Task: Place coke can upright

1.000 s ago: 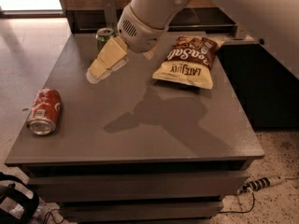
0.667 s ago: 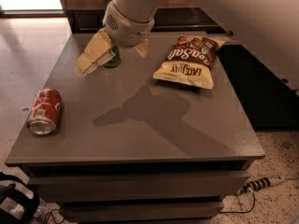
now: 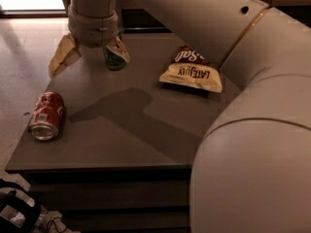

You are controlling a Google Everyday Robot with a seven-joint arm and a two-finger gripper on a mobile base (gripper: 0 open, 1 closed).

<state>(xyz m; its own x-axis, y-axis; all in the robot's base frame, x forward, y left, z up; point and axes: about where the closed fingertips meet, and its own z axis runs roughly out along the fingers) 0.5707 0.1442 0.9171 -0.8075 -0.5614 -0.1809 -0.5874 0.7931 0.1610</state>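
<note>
Pale floor tiles lie around a grey counter [image 3: 121,149]. Over its far corner hangs the claw [image 3: 88,64], on the end of a fat white arm [image 3: 252,130]. The two tan fingers [image 3: 62,58] are spread wide apart and hold nothing.

Right by the claw, tucked behind one finger, stands a green can [image 3: 112,62]. The finger covers part of it and the wrist hides its top, so only a little green shows. I cannot tell if the finger touches it.

Further out from the claw, toward the front of the counter, is the coke can [image 3: 47,114]. It lies on its side, close to the counter's side edge and well apart from the claw. Its long way runs from back to front, leaning a little. The silver end faces the front. The other end points back toward the claw. I cannot read the white marks on its red side.

On the other side of the claw, well apart, a brown and yellow chip bag [image 3: 192,72] lies flat.

The arm hides the counter's front corner on that side. Down by the floor, farthest from the claw, a dark bag [image 3: 14,212] is cut off by the edge.
</note>
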